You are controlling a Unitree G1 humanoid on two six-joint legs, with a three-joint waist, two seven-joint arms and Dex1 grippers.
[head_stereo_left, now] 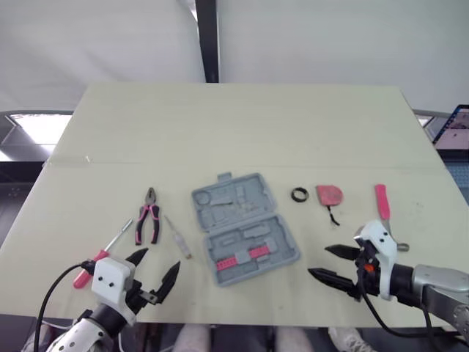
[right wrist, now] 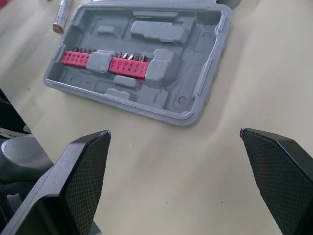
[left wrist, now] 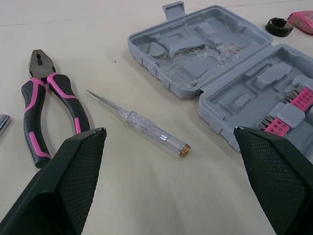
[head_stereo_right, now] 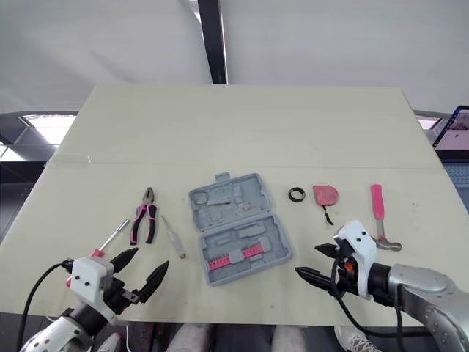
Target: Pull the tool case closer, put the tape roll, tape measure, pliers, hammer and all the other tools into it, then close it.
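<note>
A pale wooden table (head_stereo_left: 242, 121) takes up the middle of the head views, with a faint seam (head_stereo_left: 220, 163) running across it from 9 to 3 o'clock. Behind its far edge hangs a white backdrop (head_stereo_left: 330, 37), split at 12 o'clock by a dark upright post (head_stereo_left: 207, 40). At 3 o'clock, off the table's edge, is a lit screen (head_stereo_left: 456, 126). At 9 o'clock a bright patch (head_stereo_left: 37, 126) shines on the grey floor.

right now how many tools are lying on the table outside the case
6: left of the tool case, a pink-handled screwdriver, pliers and a clear tester screwdriver; right of it, a black tape roll, tape measure and hammer. None seem hidden.
</note>
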